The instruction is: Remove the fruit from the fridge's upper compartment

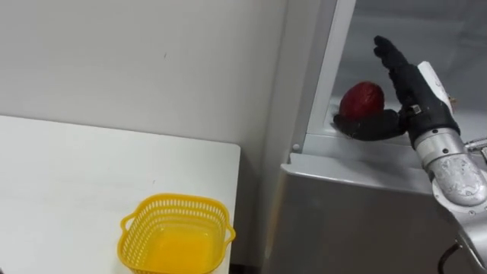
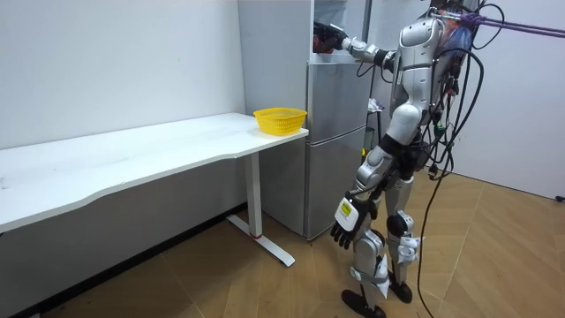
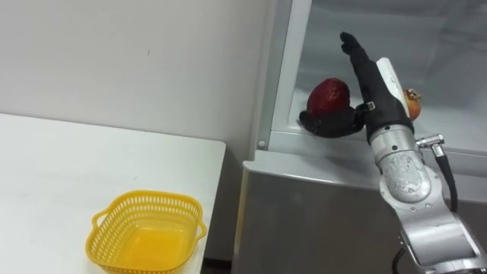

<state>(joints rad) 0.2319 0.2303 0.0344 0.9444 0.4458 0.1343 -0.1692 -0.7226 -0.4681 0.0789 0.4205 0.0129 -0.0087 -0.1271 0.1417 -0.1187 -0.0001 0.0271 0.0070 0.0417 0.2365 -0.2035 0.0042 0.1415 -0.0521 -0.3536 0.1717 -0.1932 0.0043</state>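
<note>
The round red fruit [image 1: 361,97], likely firm and slippery, is best cupped underneath by the spread right robot hand [image 1: 415,90].

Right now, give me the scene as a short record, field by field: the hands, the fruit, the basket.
robot: standing at the fridge, next to the white table
right hand: inside the upper compartment, fingers straight, thumb stretched out under the red fruit
red fruit: front left of the upper compartment, beside the palm, not yet grasped
left hand: hanging at the robot's side, fingers relaxed
yellow basket: on the table's end nearest the fridge, nothing in it
small orange item: behind the right hand, mostly hidden
</note>
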